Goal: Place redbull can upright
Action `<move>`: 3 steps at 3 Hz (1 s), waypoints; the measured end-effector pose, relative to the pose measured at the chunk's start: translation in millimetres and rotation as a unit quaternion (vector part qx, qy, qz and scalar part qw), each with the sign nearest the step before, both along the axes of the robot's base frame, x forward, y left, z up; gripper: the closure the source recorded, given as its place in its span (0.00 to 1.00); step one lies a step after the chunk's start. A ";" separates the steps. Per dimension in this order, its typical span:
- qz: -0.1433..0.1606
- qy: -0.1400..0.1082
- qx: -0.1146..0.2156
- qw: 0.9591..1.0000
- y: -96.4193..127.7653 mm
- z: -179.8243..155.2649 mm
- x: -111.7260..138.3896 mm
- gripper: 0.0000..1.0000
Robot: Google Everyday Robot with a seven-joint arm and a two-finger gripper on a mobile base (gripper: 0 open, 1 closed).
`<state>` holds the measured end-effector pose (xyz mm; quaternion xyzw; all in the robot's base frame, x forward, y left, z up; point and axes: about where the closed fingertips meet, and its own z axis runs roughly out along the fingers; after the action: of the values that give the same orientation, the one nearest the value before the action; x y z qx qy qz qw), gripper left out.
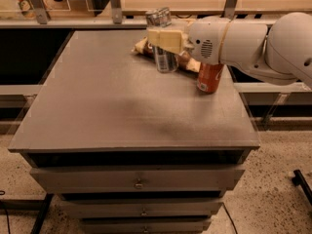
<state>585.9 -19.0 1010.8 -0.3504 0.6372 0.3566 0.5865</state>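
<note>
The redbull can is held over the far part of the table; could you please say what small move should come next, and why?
Probably a short, straight lowering. The gripper, shut on the redbull can at the far side of the table, holds it upright, but I cannot tell whether its base touches the top. The orange-red can stands close beside it, so avoid sideways drift.

We have a single view, set high before the front edge of the surface (122,111). It faces down toward the far edge, far enough back that the drawers and floor show too. By the far edge, right of middle, the claw (159,38) grips the redbull can (165,62).
</note>
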 end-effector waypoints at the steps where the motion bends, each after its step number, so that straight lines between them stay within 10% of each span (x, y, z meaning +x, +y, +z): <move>1: 0.013 -0.016 0.022 1.000 -9.2 -4.8 -0.6 1.00; 3: 0.035 -0.045 0.080 0.995 -37.8 -18.2 -2.2 1.00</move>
<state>583.7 -56.7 992.5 -0.3402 0.5669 0.4100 0.6283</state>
